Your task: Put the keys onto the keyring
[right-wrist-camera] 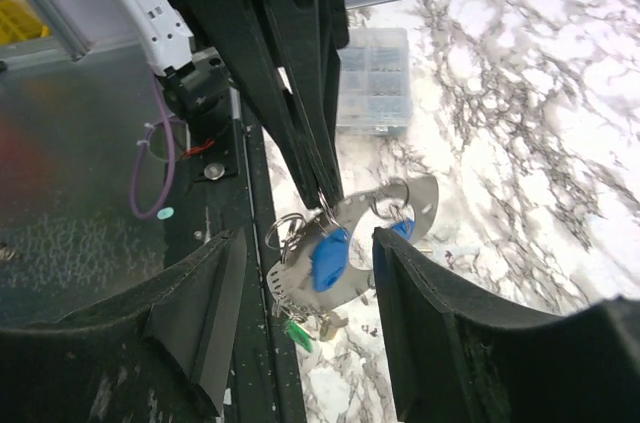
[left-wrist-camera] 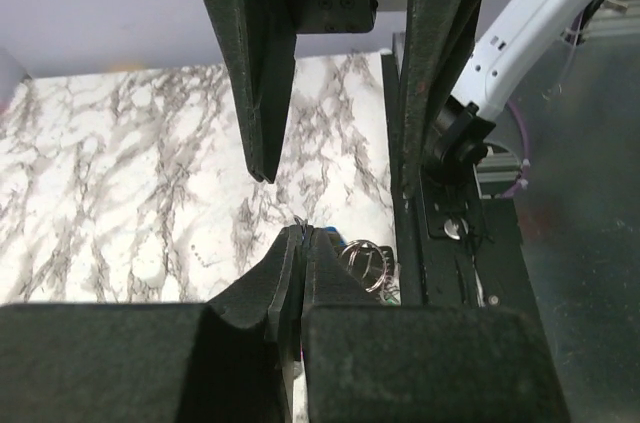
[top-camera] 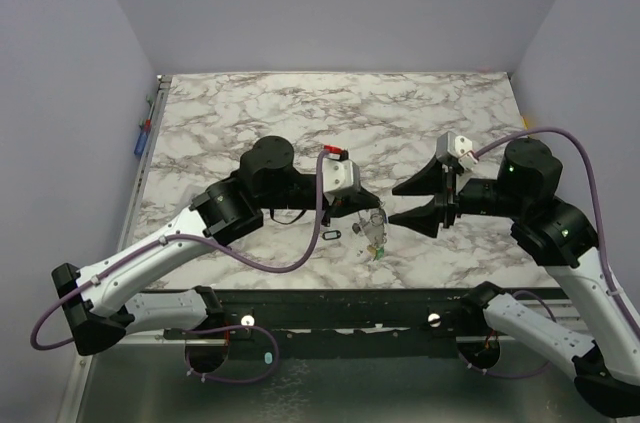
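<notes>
My left gripper is shut on the top of the keyring, a curved silvery piece that hangs well above the marble. On it hang small wire rings, two blue-headed keys and a green-tagged key. In the top view the bunch dangles below the left fingertips. My right gripper is open and faces the left one. In its wrist view its fingers stand on either side of the hanging bunch without touching it. The left wrist view shows its own gripper pressed together, hiding most of the ring.
A small black oval ring lies on the marble table left of the bunch. A clear compartment box sits behind the left gripper. A blue-and-red tool lies along the table's left edge. The black base rail runs along the near edge.
</notes>
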Robot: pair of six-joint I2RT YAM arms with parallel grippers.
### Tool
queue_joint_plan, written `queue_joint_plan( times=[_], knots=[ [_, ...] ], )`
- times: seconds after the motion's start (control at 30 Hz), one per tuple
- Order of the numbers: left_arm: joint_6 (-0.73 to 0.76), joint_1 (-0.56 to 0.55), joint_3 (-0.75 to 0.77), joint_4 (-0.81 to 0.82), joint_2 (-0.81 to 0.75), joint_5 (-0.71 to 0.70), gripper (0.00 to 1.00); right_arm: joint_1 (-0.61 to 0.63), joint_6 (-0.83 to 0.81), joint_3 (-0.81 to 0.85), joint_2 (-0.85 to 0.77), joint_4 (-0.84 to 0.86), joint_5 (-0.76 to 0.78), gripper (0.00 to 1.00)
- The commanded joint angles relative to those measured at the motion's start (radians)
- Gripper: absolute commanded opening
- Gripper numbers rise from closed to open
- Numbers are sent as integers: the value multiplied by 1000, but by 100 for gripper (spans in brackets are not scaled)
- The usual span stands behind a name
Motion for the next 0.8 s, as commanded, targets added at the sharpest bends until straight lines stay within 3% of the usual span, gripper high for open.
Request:
queue_joint_plan(
  times=[0.0, 0.17, 0.77],
  knots=[
    [-58, -3, -43, 170, -68, -20, 0, 5, 20, -24, -35, 49, 83, 60],
    [-80, -2, -85, 232, -95, -1, 0, 5, 25, -37, -57, 93, 90, 51],
    [-124, -2, -105, 274, -109, 74, 0, 5, -67, 36, 34, 20, -106, 42]
  ],
)
